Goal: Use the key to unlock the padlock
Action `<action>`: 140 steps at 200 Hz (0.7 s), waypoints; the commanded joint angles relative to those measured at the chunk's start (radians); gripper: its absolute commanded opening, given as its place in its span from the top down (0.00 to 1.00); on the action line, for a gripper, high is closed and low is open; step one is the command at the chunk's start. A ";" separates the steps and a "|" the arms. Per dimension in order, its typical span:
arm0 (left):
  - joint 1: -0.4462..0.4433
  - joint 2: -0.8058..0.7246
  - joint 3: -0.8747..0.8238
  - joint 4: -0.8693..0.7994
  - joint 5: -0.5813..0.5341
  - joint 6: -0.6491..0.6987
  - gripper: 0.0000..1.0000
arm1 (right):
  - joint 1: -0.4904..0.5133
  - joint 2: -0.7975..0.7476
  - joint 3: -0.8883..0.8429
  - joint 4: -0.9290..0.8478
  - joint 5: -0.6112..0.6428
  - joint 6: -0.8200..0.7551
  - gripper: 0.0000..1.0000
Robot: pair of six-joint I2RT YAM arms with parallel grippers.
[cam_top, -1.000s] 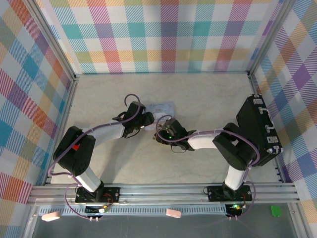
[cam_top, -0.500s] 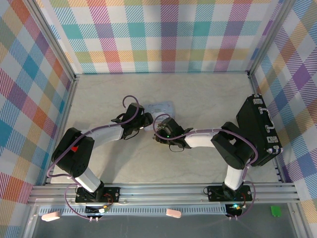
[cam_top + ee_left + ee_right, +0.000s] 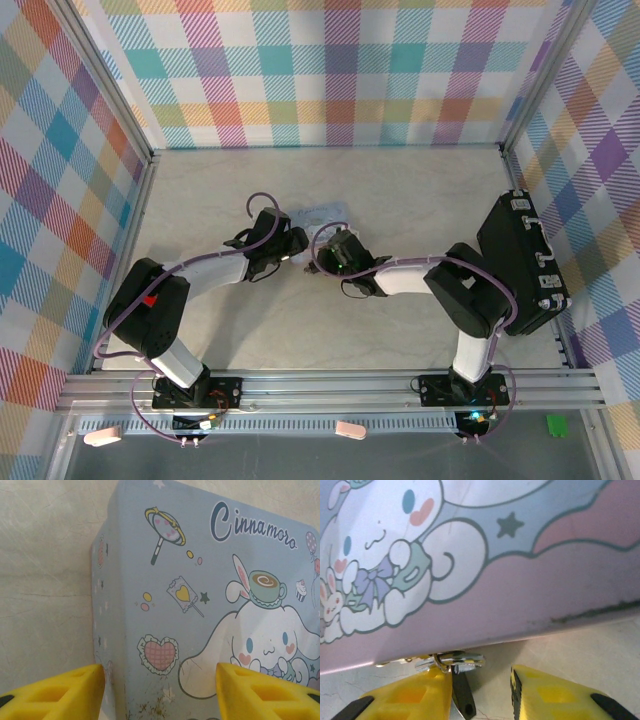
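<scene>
Plaid walls (image 3: 330,70) enclose a pale marbled desk (image 3: 420,190). Both arms reach to the pastel tin (image 3: 328,212) just above frame centre in the top view.

Left end effector (image 3: 159,680): released, jaws spread wide at the bottom of the left wrist view, with the tin's near corner lying between them. I cannot tell whether either jaw touches the tin.

Right end effector (image 3: 481,677): released, jaws apart at the bottom edge of the right wrist view, just below the tin's lower rim.

Padlock (image 3: 462,695): a small silvery metal piece at the tin's lower rim, at lower centre of the right wrist view. It sits by the tip of the left-hand jaw and clear of the other.

Key: its dark head, with a hole in it, shows between the right jaws, just below the padlock.

Step in hand (judgement): closing in on the lock. The key is in the lock, so the unlocking proper is begun.

Next move (judgement): needs the key in a firm fine pinch and turned in the keyhole, with the other arm steadying the tin so the hanging lock cannot swing away.

Count:
- tin: 1
- padlock: 1
- key: 1
- end effectors: 2
- black case (image 3: 522,262), right of the top view: 1
</scene>
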 commanded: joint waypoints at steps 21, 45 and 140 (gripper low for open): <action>0.012 0.015 -0.036 -0.160 -0.022 0.008 0.41 | 0.000 0.030 -0.012 0.065 0.004 0.011 0.63; 0.013 0.018 -0.032 -0.164 -0.022 0.008 0.41 | 0.022 0.042 -0.031 0.122 -0.008 0.018 0.63; 0.012 0.023 -0.031 -0.161 -0.019 0.001 0.41 | 0.059 0.092 -0.007 0.160 -0.024 0.016 0.63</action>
